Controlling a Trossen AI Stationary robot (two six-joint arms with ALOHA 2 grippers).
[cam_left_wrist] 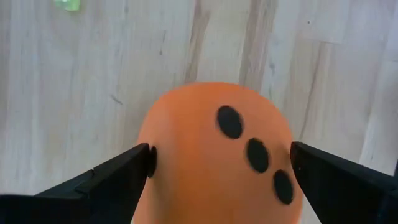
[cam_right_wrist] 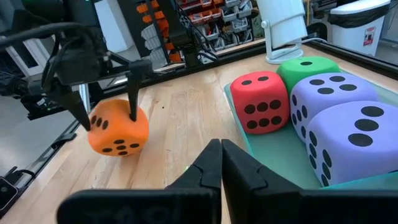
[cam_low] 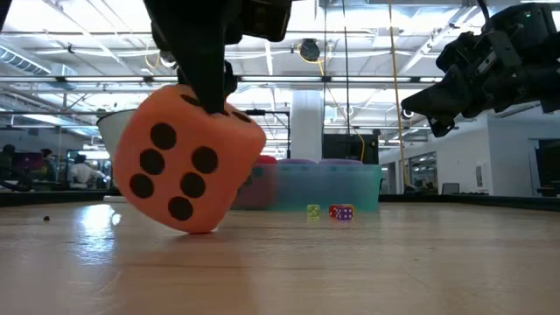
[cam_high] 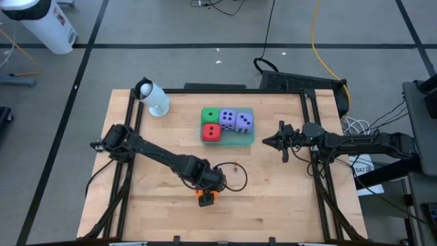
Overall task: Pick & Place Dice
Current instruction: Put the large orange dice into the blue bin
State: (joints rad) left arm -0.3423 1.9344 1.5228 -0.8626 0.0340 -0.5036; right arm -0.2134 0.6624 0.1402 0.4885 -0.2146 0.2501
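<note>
The orange die (cam_high: 207, 198) sits near the table's near edge, tilted, with one lower corner (cam_low: 197, 229) on the wood. My left gripper (cam_high: 207, 193) comes down on it from above and is open around it; the right wrist view shows the left gripper (cam_right_wrist: 106, 102) and the orange die (cam_right_wrist: 118, 134) from the side. The red die (cam_high: 212, 132), the green die (cam_high: 209, 115) and two purple dice (cam_high: 235, 121) rest in a pale green tray (cam_high: 239, 141). My right gripper (cam_right_wrist: 221, 158) is shut, touches nothing and hovers right of the tray (cam_right_wrist: 267, 158). My left gripper has the orange die between its two fingers, one finger (cam_left_wrist: 124, 174) on one side face (cam_left_wrist: 155, 168) and the other finger (cam_left_wrist: 329, 180) on the opposite face. The fingers point down from above. The die is tilted, its lower corner on the table.
A white cylinder (cam_high: 153, 98) lies at the far left of the table. Tiny dice (cam_low: 313, 212) (cam_low: 341, 213) lie on the wood between the orange die and the tray. A raised frame (cam_high: 314, 137) borders the table. Bare wood shows right of the orange die.
</note>
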